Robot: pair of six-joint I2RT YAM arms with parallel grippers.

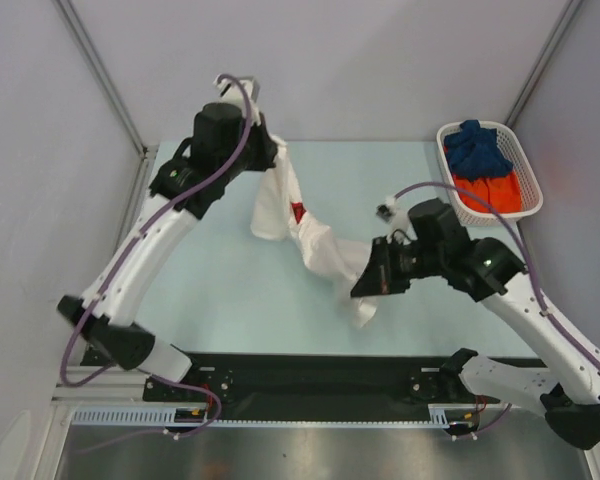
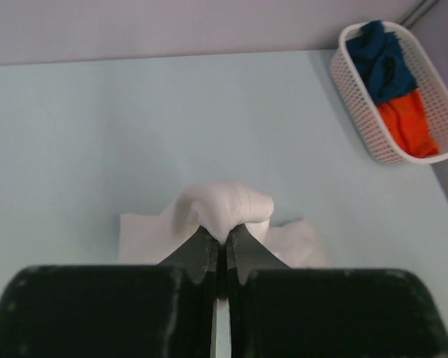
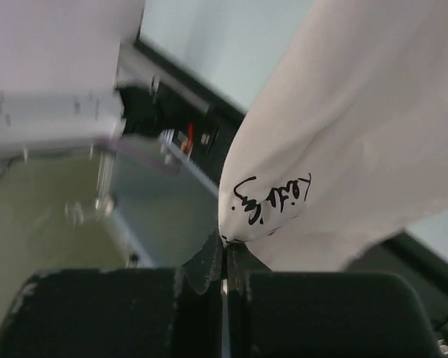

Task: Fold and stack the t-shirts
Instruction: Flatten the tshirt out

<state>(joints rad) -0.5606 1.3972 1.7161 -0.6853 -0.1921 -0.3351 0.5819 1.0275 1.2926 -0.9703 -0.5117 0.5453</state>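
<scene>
Over pale blue table [image 1: 200,290], between plain grey walls, holding up white t-shirt [image 1: 315,250] with both arms.

Clamping a bunch of the white cloth in left gripper [image 2: 225,242], jaws pressed tight together on it, at the far-left part of the table. Pinching another edge of the same shirt in right gripper [image 3: 225,246], jaws also closed on the cloth, nearer the middle-right. Carrying the shirt between the 2 as a twisted, sagging band, with small red logo [image 1: 298,212] showing about halfway and black handwriting [image 3: 272,201] just beside the right pinch. Letting 1 loose end hang below the right gripper, toward black rail [image 1: 310,375] at the near edge. Not being able to tell whether the lowest folds are touching the table.

Judging the task as only at its beginning: working on shirt 1, not yet spreading it flat, not yet making any fold. Seeing no folded shirt and no stack anywhere in these views. Leaving at least 2 more for later: dark blue t-shirt [image 1: 477,148] and orange t-shirt [image 1: 492,190], both crumpled inside white lattice basket [image 1: 448,150] at the far-right corner, blue on the far side, orange on the near side.

Judging the twist in the cloth as the main obstacle, since needing first to open it out. Noting also the basket near the right arm, with purple cable [image 1: 450,190] looping just beside its rim, so probably needing care when swinging that arm outward.
</scene>
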